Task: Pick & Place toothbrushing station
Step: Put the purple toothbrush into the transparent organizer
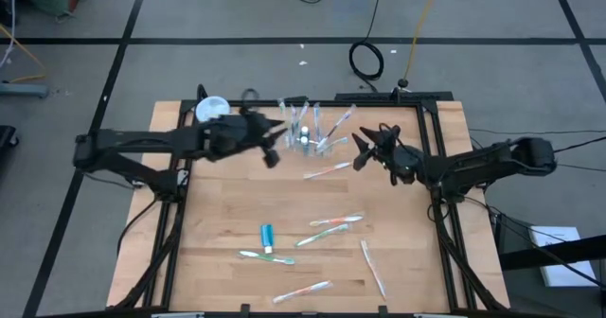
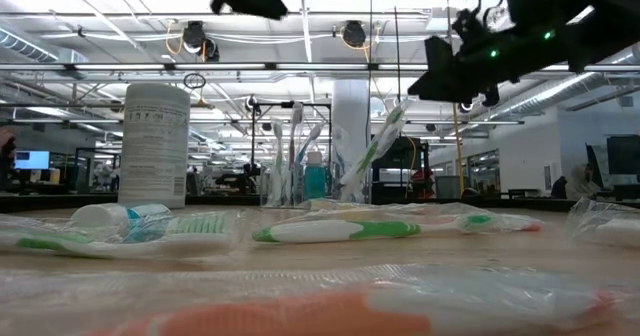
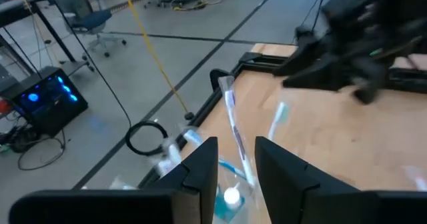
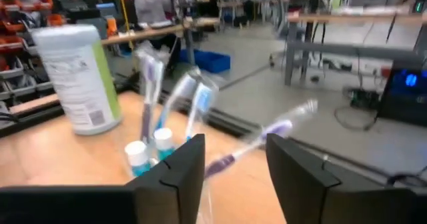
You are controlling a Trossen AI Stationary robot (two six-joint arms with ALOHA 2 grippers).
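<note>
Hovering both arms beside cup at counter's far edge. Right fingers spread, empty, near cup; probably brush just released. Left fingers apart, empty, above cup. More brushes lie well nearer.

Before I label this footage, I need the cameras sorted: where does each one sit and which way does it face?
High view: overhead, straight down on the table; left gripper and right gripper flank the clear cup.
Low view: tabletop level, facing the room; dark arm parts overhead.
Left wrist view: looks past its own fingers at the cup.
Right wrist view: past its fingers at the cup.
Shared: the white-blue container in low and right wrist views.
</note>
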